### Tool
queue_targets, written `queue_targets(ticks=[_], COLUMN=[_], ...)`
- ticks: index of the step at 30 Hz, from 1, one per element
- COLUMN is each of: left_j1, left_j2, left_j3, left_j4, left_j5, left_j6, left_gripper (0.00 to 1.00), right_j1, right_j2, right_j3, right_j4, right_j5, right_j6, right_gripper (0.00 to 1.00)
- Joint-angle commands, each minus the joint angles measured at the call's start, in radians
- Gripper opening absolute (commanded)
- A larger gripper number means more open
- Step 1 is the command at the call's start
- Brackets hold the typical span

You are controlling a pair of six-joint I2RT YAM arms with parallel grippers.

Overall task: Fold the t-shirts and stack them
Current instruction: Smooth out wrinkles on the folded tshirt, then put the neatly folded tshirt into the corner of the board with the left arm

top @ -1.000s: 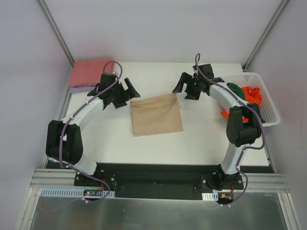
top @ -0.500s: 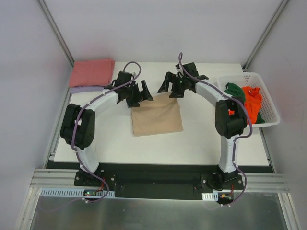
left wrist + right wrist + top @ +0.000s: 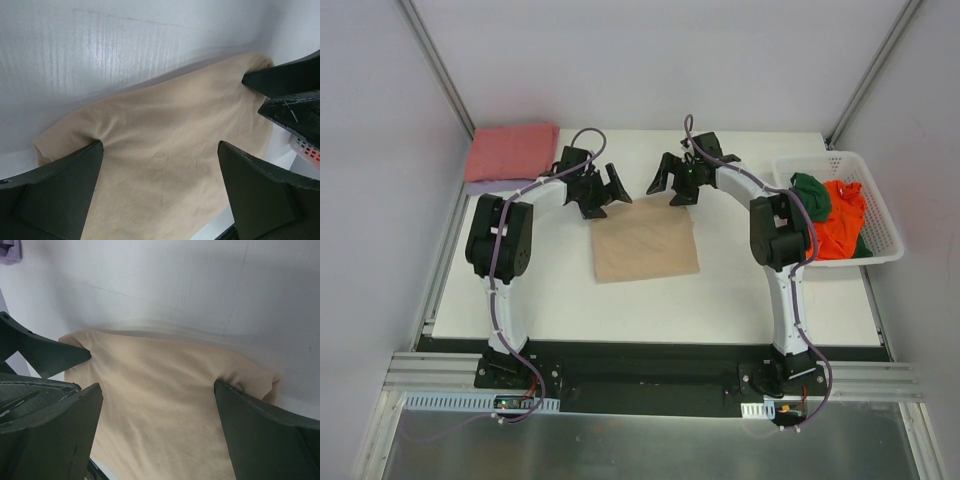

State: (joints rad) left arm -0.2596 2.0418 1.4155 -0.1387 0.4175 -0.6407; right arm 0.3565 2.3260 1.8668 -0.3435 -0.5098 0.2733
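A folded tan t-shirt [image 3: 645, 240] lies flat mid-table. My left gripper [image 3: 603, 190] is open over its far left corner, and my right gripper [image 3: 670, 183] is open over its far right corner. In the left wrist view the tan shirt [image 3: 170, 150] fills the gap of the open gripper [image 3: 160, 147], and one fingertip [image 3: 92, 150] dents the cloth. In the right wrist view the shirt [image 3: 165, 405] lies between the spread fingers of the gripper [image 3: 157, 390], and one fingertip [image 3: 225, 390] presses the edge. A folded salmon pink shirt [image 3: 512, 150] lies on a lavender one [image 3: 488, 186] at the back left.
A white lattice basket [image 3: 882, 222] at the right edge holds a bright orange shirt [image 3: 835, 222] and a dark green shirt [image 3: 810, 190]. White walls stand close behind the table. The two grippers are near each other at the shirt's far edge.
Both arms swung inward and down toward the tan shirt's far edge. The grippers stayed open and now rest on its far corners.
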Motion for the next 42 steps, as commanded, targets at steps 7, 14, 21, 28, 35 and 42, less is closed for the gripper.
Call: queue_targets(ticks=[7, 14, 21, 28, 35, 42], left_j1=[0.091, 0.115, 0.086, 0.033, -0.029, -0.13], left_j2=[-0.181, -0.397, -0.513, -0.393, -0.267, -0.201], left_j3=[-0.04, -0.14, -0.389, -0.36, -0.316, -0.36], left_j4=[-0.085, -0.147, -0.139, -0.102, -0.099, -0.114], left_j5=[0.008, -0.039, -0.094, -0.105, -0.137, -0.221], left_j6=[0.113, 0.101, 0.095, 0.096, 0.072, 0.009], left_gripper=[0.99, 0.99, 0.99, 0.97, 0.83, 0.55], right_j1=[-0.053, -0.063, -0.065, -0.065, -0.067, -0.065], right_j2=[-0.135, -0.471, -0.954, -1.324, -1.464, -1.466], right_j3=[-0.041, -0.208, -0.755, -1.124, -1.218, -1.227], right_j4=[-0.087, -0.15, -0.013, 0.045, -0.101, -0.111], right_j5=[0.083, 0.266, 0.413, 0.298, 0.372, 0.416], right_j6=[-0.032, -0.091, -0.048, -0.002, -0.049, -0.082], right_gripper=[0.96, 0.96, 0.96, 0.96, 0.96, 0.96])
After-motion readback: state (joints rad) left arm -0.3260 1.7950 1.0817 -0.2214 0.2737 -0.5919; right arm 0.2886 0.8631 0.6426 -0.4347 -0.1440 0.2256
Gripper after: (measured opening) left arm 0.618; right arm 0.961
